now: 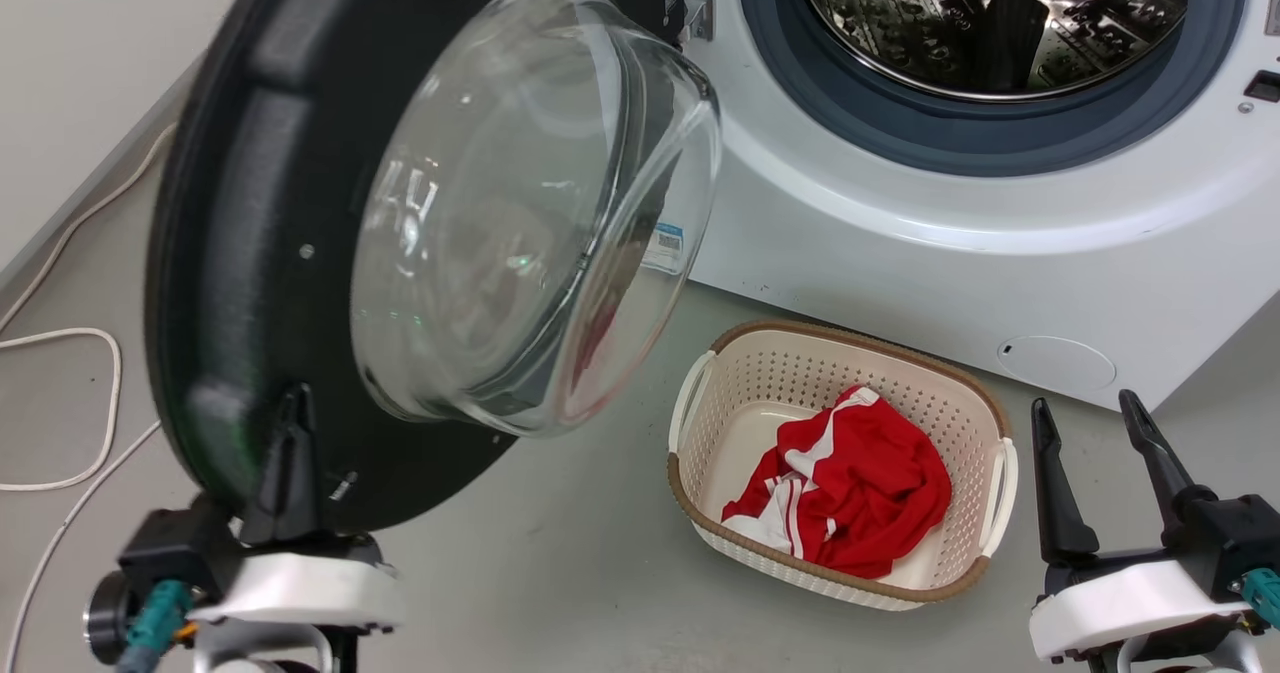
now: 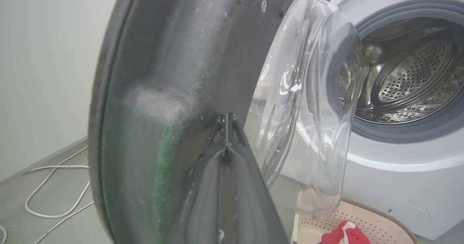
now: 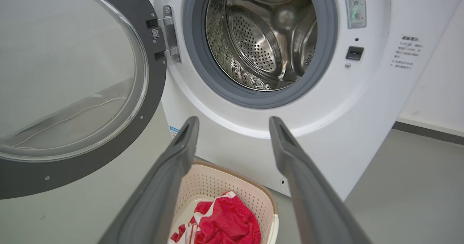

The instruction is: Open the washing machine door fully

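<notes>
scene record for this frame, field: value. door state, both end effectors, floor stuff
door: large round glossy black washing machine door with clear glass bowl, swung well away from the machine front
drum: grey-rimmed steel drum opening, exposed; visible part looks empty
left end effector: shut, tips against the door's inner face near its lower rim
right end effector: open, holding nothing, apart from the door
floor: cream perforated plastic basket before the machine, red-and-white garment inside

No lettering is legible. Washing machine (image 3: 326, 124): blue-and-white sticker (image 1: 663, 248) low on its front, control strip (image 3: 353, 4) right of the drum opening, grey printed lines (image 3: 406, 52) on its side. Washing machine door (image 3: 152, 99): coded tag (image 3: 155, 33) beside the hinge. All are too small to read.
</notes>
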Available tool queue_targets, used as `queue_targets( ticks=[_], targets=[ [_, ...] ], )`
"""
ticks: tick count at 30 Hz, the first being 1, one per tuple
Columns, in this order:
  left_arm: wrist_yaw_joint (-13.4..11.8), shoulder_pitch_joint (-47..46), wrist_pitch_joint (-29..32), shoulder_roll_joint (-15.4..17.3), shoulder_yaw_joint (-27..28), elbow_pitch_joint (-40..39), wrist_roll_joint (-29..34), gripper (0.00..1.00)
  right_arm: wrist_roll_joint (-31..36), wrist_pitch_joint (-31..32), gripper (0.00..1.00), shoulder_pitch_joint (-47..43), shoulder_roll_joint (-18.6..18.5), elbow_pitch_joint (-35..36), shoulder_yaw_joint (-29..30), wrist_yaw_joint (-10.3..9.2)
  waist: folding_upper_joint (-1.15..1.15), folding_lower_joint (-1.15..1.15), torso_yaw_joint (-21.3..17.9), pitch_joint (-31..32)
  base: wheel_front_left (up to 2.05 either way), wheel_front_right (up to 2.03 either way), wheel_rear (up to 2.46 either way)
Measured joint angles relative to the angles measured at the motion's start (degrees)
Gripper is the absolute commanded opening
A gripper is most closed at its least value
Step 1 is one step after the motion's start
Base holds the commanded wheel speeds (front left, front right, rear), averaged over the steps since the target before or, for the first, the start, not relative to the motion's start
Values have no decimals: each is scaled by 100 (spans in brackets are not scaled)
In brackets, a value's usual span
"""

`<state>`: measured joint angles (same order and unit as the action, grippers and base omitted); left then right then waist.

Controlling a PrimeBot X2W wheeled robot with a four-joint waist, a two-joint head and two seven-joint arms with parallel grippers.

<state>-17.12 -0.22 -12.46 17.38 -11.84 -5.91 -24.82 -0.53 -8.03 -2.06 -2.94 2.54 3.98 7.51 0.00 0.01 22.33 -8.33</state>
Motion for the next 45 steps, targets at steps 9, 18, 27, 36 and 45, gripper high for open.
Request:
queue_targets(
  ticks=[9,18,27,36,45],
  targets=[
    [352,-562,-200,149,650,836,-330,0,22,58,100,53,0,66,-22,0,0,0,-61,-115,0,0,0],
    [769,-1177,-244,212,1194,1626,-353,0,55,100,100,85,0,92,-46,0,0,0,-127,-170,0,0,0],
    [1063,-1316,-247,93,1638,1983,15,0,38,93,100,83,0,62,-76,0,0,0,-225,-72,0,0,0],
    [1157,-586,-253,-449,1661,1174,571,0,-55,1,100,79,0,-7,-74,0,0,0,-516,61,0,0,0],
    [1287,-228,-253,-953,1051,631,1033,0,-85,-105,100,62,1,-55,-89,0,0,-1,-981,238,0,0,0]
  ],
)
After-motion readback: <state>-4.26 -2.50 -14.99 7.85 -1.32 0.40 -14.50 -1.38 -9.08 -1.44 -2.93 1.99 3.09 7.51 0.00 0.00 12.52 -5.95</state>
